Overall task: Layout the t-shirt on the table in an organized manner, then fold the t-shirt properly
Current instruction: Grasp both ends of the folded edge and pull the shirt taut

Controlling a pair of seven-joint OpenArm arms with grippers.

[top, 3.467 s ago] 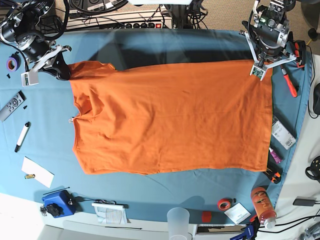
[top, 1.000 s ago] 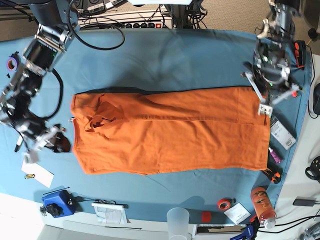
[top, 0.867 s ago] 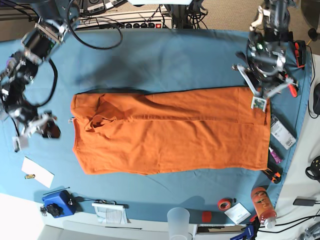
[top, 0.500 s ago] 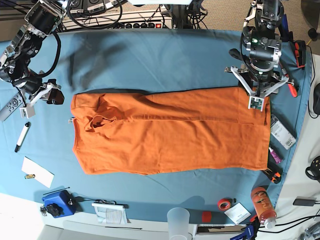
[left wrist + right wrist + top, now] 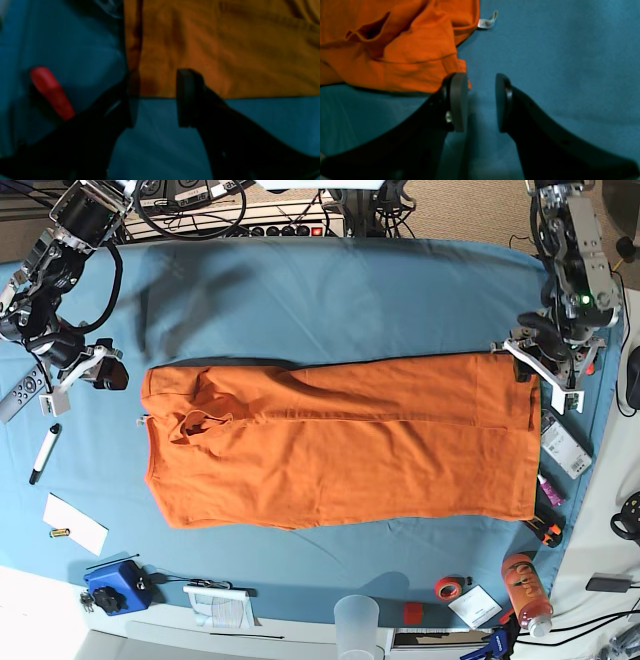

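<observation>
Now that one side of the bright orange cloth t-shirt (image 5: 330, 442) has been folded in, both grippers have let go, left gripper (image 5: 153, 98) and right gripper (image 5: 480, 101) gaping.

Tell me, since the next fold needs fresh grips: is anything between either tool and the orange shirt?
Nothing visible. The open left tool straddles the orange cloth t-shirt's corner; the open right tool hovers over bare teal table cloth beside its collar end.
</observation>
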